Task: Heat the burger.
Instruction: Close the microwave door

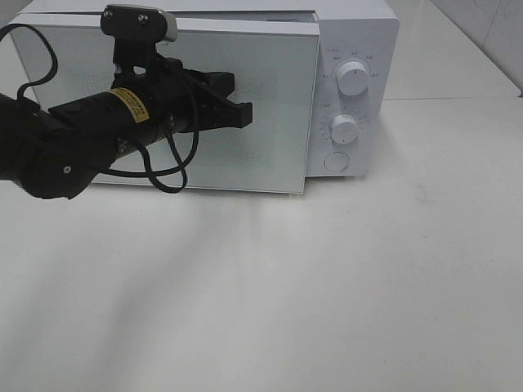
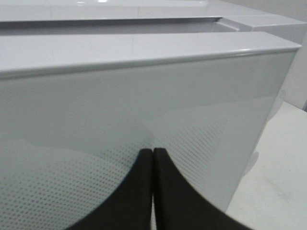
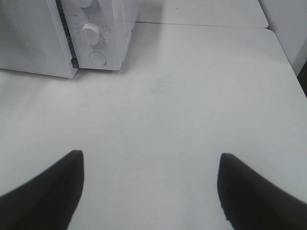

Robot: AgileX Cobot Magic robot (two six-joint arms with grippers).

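Left tool [image 1: 243,113] sits at about 11 o'clock in the high view, pointing toward 3 o'clock across the front of the microwave door [image 1: 274,139]. Its two black fingers [image 2: 168,196] are pressed flat together with nothing between them, as the left wrist view shows. Their tips lie right in front of the dotted glass, though whether they touch it cannot be told. The black arm behind it carries a yellow label [image 1: 129,104] and a grey wrist camera [image 1: 139,24], and a loop of black cable [image 1: 167,178] hangs below it.

The white microwave [image 1: 368,28] stands at 12 o'clock on the white table [image 1: 327,294]. Its door is slightly ajar: its free edge stands forward of the body, and the left wrist view shows a gap between the door's top edge and the housing. On the control panel at 1 o'clock are an upper knob [image 1: 353,79], a lower knob [image 1: 345,129] at 6 o'clock from it, and a round button [image 1: 336,162] lower still.

The right tool [image 3: 151,191] appears only in its own wrist view, spread wide and holding nothing, over bare table well apart from the microwave.

The burger shows in none of the views, so its place cannot be told.
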